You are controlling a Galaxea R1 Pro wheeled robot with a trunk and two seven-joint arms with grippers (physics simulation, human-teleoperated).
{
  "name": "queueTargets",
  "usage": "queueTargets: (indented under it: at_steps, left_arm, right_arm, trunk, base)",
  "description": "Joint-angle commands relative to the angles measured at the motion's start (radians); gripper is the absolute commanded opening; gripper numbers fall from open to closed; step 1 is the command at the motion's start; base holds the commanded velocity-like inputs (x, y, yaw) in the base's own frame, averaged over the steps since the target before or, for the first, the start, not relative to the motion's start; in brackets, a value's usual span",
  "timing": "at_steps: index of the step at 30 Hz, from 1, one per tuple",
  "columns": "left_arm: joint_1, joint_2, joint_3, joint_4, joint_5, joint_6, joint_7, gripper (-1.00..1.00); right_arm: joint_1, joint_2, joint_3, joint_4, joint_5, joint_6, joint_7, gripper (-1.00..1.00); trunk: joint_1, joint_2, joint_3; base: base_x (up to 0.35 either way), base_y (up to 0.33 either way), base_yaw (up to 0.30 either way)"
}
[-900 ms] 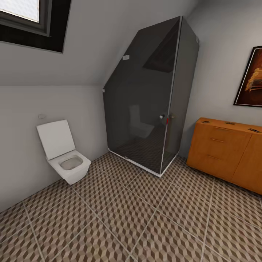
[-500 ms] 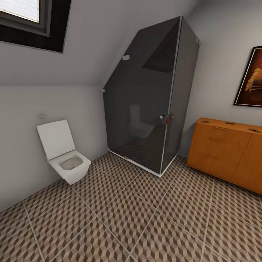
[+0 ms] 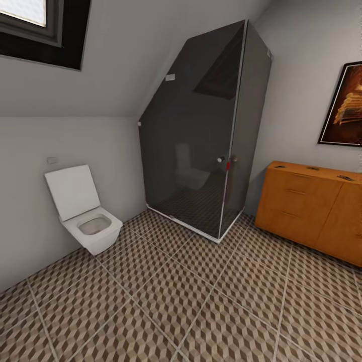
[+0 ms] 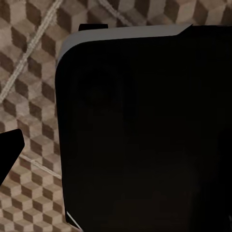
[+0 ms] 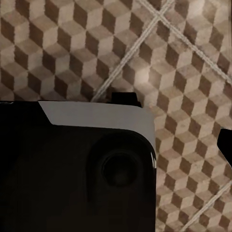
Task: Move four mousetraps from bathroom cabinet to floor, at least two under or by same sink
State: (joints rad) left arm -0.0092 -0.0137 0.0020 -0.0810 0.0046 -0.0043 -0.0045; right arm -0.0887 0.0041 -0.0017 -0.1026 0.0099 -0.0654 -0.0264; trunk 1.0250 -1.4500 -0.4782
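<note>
At nine o'clock in the head view hangs a white wall-mounted toilet with its lid up [image 3: 83, 213]. A dark smoked-glass shower cubicle [image 3: 206, 136] fills the centre. At three o'clock stands the low orange-brown wooden cabinet [image 3: 306, 208], and on its top lie small dark flat pieces, probably the mousetraps [image 3: 345, 177], too small to make out. The cube-patterned tiled bathroom floor [image 3: 191, 301] spreads toward six o'clock.

The traps sit far off at the frame's edge; a careless approach could clip the glass corner or stop short. In both wrist views a dark housing blocks each end effector, so I cannot tell their opening or any hold.
</note>
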Motion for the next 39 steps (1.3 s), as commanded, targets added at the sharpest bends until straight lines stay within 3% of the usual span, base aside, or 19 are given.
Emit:
queueTargets:
  at_steps: [1, 12, 33, 35, 39]
  left_arm:
    - [0.000, 0.000, 0.000, 0.000, 0.000, 0.000, 0.000, 1.00]
    - [0.000, 0.000, 0.000, -0.005, 0.000, 0.000, 0.000, 1.00]
    - [0.000, -0.001, 0.010, -0.037, 0.000, -0.002, 0.000, 1.00]
    - [0.000, -0.002, 0.010, -0.042, -0.001, -0.002, -0.001, 1.00]
    - [0.000, -0.003, 0.010, -0.043, -0.001, -0.002, -0.001, 1.00]
  right_arm:
    - [0.000, 0.000, -0.003, 0.000, 0.000, 0.000, 0.000, 1.00]
    - [0.000, -0.001, -0.027, 0.000, 0.001, -0.004, 0.001, 1.00]
    - [0.000, -0.004, -0.032, -0.002, 0.001, -0.005, 0.002, 1.00]
    - [0.000, -0.002, -0.074, -0.002, 0.001, -0.005, 0.003, 1.00]
    - [0.000, -0.001, -0.097, -0.002, 0.002, -0.005, 0.003, 1.00]
  trunk:
    - [0.000, 0.000, -0.001]
    - [0.000, 0.000, -0.013]
    - [0.000, 0.000, -0.013]
    - [0.000, 0.000, -0.013]
    - [0.000, 0.000, -0.013]
  base:
    - [0.000, 0.000, -0.151]
    - [0.000, 0.000, -0.206]
    - [0.000, 0.000, -0.285]
    - [0.000, 0.000, -0.287]
    - [0.000, 0.000, -0.287]
